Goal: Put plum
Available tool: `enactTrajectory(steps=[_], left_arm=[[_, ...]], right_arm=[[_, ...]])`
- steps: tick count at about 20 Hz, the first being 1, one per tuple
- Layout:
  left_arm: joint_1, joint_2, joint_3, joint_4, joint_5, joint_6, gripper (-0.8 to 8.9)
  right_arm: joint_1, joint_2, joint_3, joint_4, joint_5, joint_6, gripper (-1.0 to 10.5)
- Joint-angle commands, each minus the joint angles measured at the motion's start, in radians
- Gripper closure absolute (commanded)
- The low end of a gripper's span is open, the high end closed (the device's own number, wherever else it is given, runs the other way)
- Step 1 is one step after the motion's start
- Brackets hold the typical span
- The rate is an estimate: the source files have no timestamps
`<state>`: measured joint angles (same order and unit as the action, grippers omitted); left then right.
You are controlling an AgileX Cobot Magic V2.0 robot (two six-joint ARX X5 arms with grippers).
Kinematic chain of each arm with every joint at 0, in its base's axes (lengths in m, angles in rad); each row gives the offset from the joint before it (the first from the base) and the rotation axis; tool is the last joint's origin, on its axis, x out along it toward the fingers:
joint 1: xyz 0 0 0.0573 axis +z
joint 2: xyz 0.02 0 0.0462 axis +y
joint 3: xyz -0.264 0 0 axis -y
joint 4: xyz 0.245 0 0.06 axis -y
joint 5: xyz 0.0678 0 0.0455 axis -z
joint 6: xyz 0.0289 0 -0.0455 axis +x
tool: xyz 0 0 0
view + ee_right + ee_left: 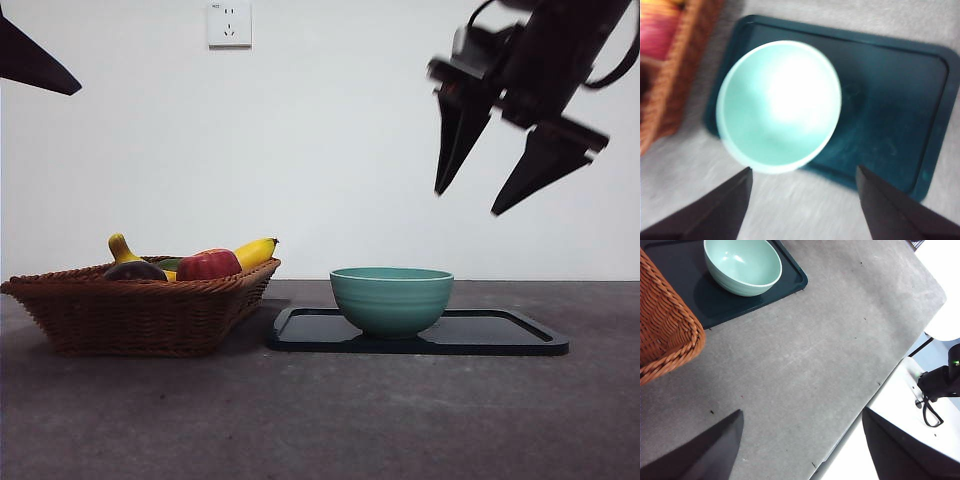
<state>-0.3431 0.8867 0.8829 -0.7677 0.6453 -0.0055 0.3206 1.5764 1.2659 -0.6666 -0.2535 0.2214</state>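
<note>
The plum [135, 270] is a dark round fruit lying at the left of the wicker basket [130, 315], with only its top showing above the rim. My right gripper [468, 203] hangs open and empty high over the right side of the table. In the right wrist view this gripper [804, 168] looks straight down on the teal bowl [780, 105]. My left gripper [802, 410] is open and empty over bare table, and shows in the front view only as a black tip [35, 60] at the top left corner.
The teal bowl [392, 298] stands empty on a black tray [500, 340] right of the basket. A red apple [208, 265], a banana [255, 252] and a yellow stalked fruit [120, 247] share the basket. The table's edge [875, 390] runs near the left gripper.
</note>
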Motion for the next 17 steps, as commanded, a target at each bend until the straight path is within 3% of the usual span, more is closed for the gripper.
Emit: enactTrajectory(steps=[1, 9, 17], left_arm=[[-0.004, 0.006, 0.008, 0.004, 0.004, 0.016, 4.39], [-0.004, 0.006, 0.008, 0.004, 0.005, 0.016, 4.39], [-0.004, 0.006, 0.008, 0.003, 0.004, 0.016, 4.39]], right_arm=[[0.004, 0.077, 0.031, 0.044, 0.016, -0.020, 6.1], [0.005, 0.259, 0.032, 0.193, 0.049, -0.016, 6.4], [0.005, 0.292, 0.032, 0.269, 0.042, -0.010, 9.4]])
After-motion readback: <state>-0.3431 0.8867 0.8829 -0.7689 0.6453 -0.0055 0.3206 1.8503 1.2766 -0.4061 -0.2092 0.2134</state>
